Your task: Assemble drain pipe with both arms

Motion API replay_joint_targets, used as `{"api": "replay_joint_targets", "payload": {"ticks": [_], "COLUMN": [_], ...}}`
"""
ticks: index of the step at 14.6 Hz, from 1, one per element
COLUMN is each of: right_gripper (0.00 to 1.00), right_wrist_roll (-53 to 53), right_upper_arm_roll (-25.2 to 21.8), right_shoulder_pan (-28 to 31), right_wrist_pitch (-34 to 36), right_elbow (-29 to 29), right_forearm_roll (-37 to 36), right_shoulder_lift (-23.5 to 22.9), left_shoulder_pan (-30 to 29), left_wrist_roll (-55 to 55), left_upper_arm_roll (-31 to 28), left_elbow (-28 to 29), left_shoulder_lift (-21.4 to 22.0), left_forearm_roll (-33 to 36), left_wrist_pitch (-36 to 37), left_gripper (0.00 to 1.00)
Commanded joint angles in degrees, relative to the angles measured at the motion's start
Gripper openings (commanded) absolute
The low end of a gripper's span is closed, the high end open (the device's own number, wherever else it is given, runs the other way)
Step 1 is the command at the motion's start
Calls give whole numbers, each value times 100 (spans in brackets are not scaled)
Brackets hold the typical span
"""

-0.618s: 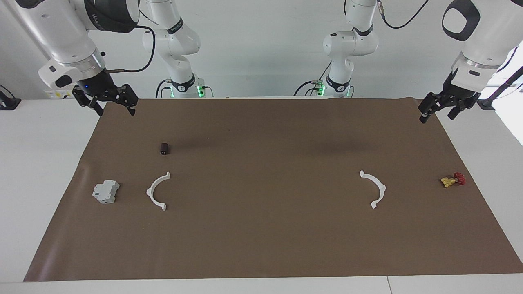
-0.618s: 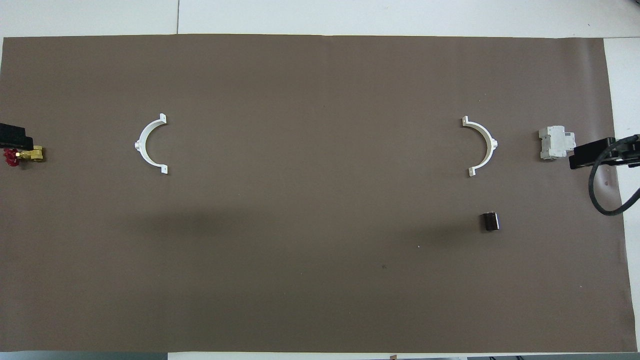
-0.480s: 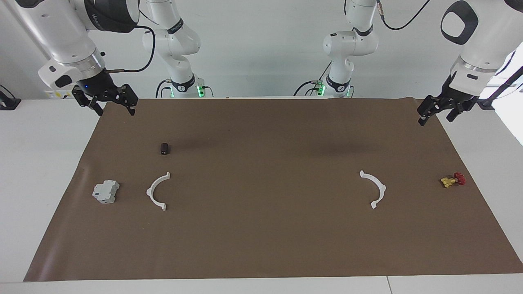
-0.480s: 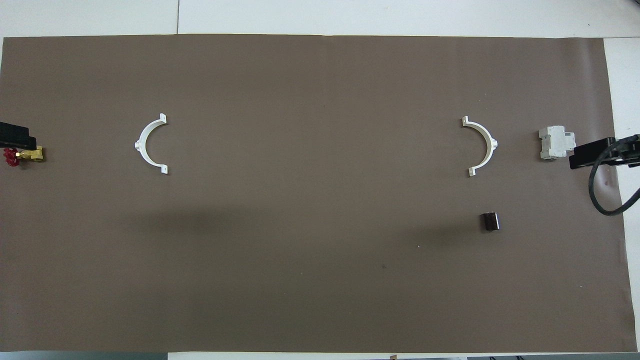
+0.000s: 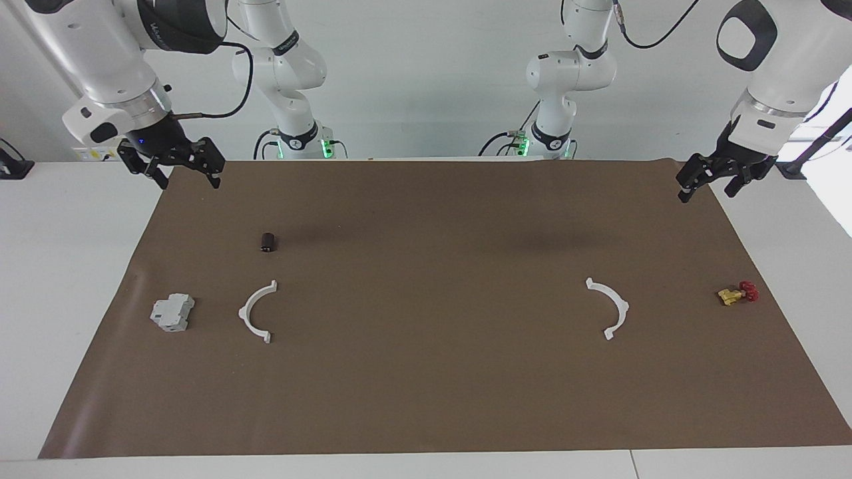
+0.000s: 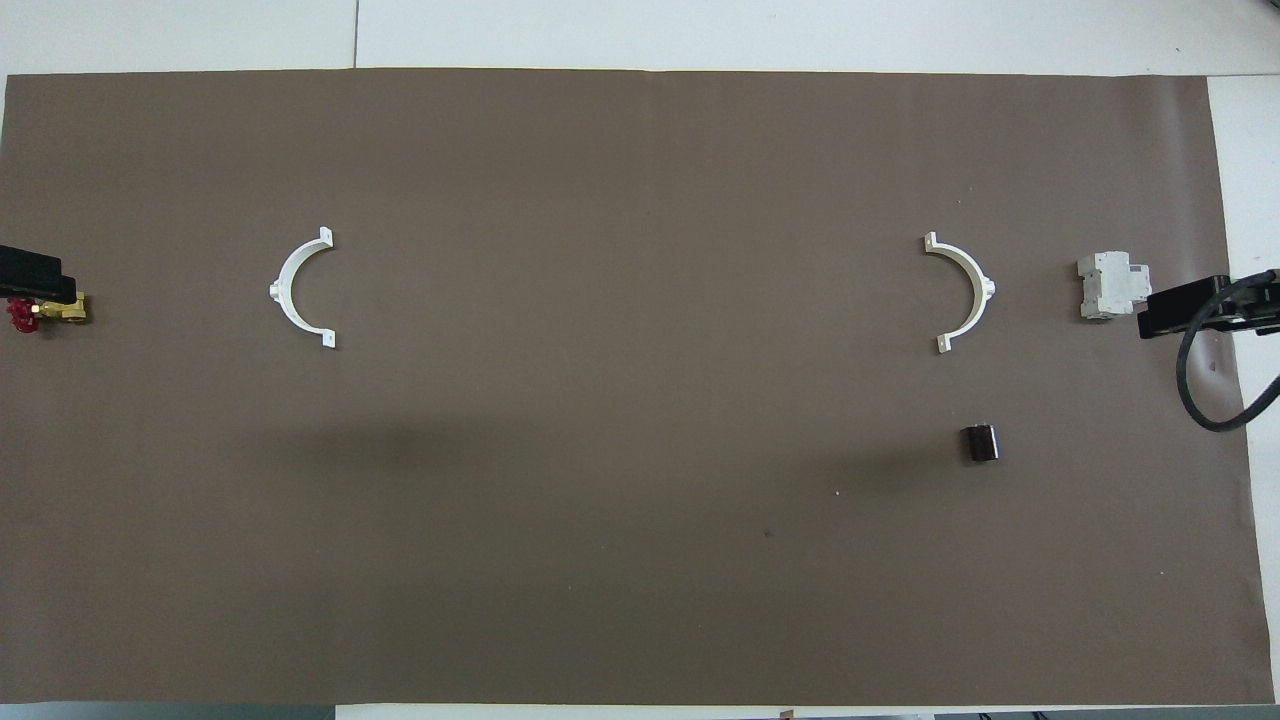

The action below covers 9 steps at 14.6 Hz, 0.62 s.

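Observation:
The drain pipe lies as two separate white half-rings on the brown mat. One half-ring (image 5: 243, 311) (image 6: 283, 290) is toward the right arm's end, the other half-ring (image 5: 624, 306) (image 6: 983, 290) toward the left arm's end, their hollow sides facing each other across a wide gap. My right gripper (image 5: 188, 179) hangs open and empty in the air above the mat's edge at its own end. At the other end, my left gripper (image 5: 707, 193) is also raised, open and empty. Neither touches a half-ring.
A grey boxy block (image 5: 172, 313) (image 6: 1110, 286) sits beside the right arm's half-ring, toward the table end. A small dark cylinder (image 5: 267, 242) (image 6: 980, 443) lies nearer to the robots. A yellow-and-red valve (image 5: 737, 293) (image 6: 50, 313) rests near the left arm's mat edge (image 5: 785, 319).
My left gripper has stayed in place. The right gripper and all parts on the mat have stayed in place.

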State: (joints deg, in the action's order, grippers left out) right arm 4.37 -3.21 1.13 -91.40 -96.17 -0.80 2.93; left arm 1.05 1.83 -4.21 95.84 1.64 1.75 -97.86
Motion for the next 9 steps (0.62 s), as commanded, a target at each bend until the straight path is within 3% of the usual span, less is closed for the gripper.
{"api": "replay_joint_targets", "payload": {"ticks": [1,2,5,9], "right_gripper": [100,100,100,100], "right_wrist_roll": [413,528,686,819], "right_upper_arm_roll": [22,22,22,31], "right_shoulder_pan": [97,106,141,124], "right_wrist_pitch": [-516,-772,-1185,-2476], "right_elbow": [-129,-226,-104,-322], "right_forearm_roll": [54,54,71,431], "right_shoulder_lift": [15,-3,-695,-1531], "left_shoulder_pan": [9,9,0,-9], "left_wrist_roll": [89,80,45,80], "left_upper_arm_roll": [-10,-10,-10,-10], "left_elbow": [5,40,58,84], "left_shoulder_lift": [90,117,170,179], "left_forearm_roll": [-34,-43,-34,-34], "left_wrist_pitch": [153,162,188,190], "left_gripper": [100,100,100,100]}}
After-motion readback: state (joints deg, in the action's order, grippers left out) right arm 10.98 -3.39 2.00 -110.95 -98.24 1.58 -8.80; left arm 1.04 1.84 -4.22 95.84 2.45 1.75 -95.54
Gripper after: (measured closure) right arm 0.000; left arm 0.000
